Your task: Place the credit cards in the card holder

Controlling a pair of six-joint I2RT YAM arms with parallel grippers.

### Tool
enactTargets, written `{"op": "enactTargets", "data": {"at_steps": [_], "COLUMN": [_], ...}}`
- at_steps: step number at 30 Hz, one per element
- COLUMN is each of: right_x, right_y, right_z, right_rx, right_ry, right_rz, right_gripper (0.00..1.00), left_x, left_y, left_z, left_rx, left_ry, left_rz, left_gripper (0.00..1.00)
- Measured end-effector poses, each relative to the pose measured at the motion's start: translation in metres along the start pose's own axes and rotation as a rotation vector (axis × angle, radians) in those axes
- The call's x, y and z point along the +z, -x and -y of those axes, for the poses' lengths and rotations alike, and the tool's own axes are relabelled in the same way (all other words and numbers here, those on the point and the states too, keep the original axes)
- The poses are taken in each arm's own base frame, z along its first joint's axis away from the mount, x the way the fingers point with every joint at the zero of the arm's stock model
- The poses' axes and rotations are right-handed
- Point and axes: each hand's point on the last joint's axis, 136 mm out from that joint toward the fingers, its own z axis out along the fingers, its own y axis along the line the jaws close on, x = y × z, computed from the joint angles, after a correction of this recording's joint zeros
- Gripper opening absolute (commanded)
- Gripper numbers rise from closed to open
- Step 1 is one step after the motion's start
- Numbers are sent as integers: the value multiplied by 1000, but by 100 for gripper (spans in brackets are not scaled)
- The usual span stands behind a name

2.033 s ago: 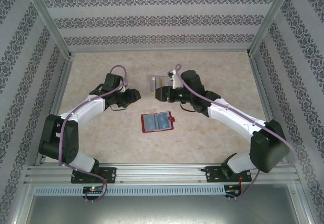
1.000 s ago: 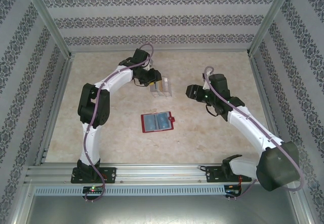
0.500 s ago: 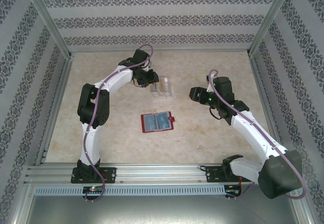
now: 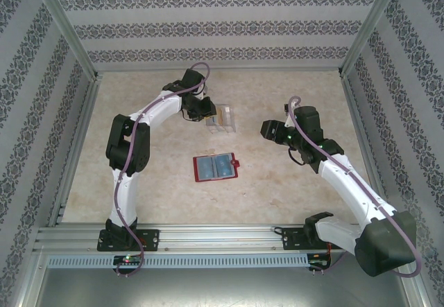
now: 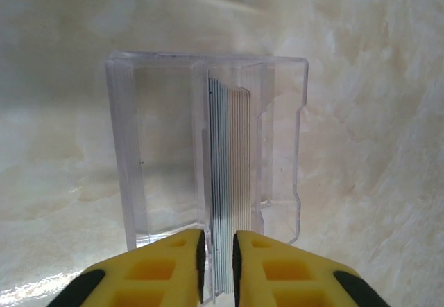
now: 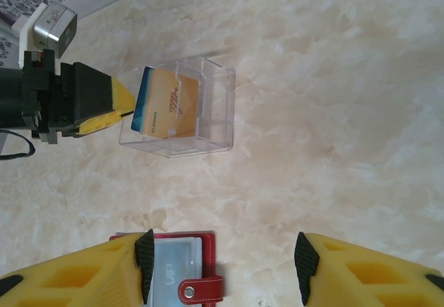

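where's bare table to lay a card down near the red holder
Bare table lies right of the card holder, up to the right arm, and left of it toward the left arm. Crowded: the clear case, where the left claw is poised at the cards.

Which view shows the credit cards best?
Right wrist: the credit cards sit in the clear case, tan face and blue edge visible. Left wrist gives their edges end-on; top external, a tiny tan patch.

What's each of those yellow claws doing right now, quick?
Left gripper: part open at the stack of credit cards in the clear case.
Right gripper: open, holding nothing, above bare table right of the red card holder.
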Motion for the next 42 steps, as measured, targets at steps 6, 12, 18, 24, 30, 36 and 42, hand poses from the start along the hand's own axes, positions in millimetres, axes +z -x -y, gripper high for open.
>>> {"op": "enactTargets", "data": {"at_steps": [6,12,18,24,30,36,42], "right_x": [0,0,0,1,1,4,4], "right_y": [0,0,0,-1,-1,-3,-3], "right_z": [0,0,0,1,0,1,1], "right_rx": [1,1,1,3,5,8,8], "right_ry": [-1,-1,-1,-2,1,-1,-1], "right_rz": [-1,-1,-2,-4,-7,-18,-18], "right_gripper": [58,57,58,58,58,58,58], "left_x": [0,1,1,2,5,5,6], "left_y": [-2,-3,-3,-4,-7,-7,-9], "left_z": [2,3,3,2,-3,-2,-1], "left_rx": [0,-1,-2,-3,-10,-18,-24], "left_ry": [-14,-23,-23,-20,-20,-30,-39], "left_rz": [-10,-20,-19,-20,-22,-25,-33], "left_gripper": [18,16,19,29,30,19,10]}}
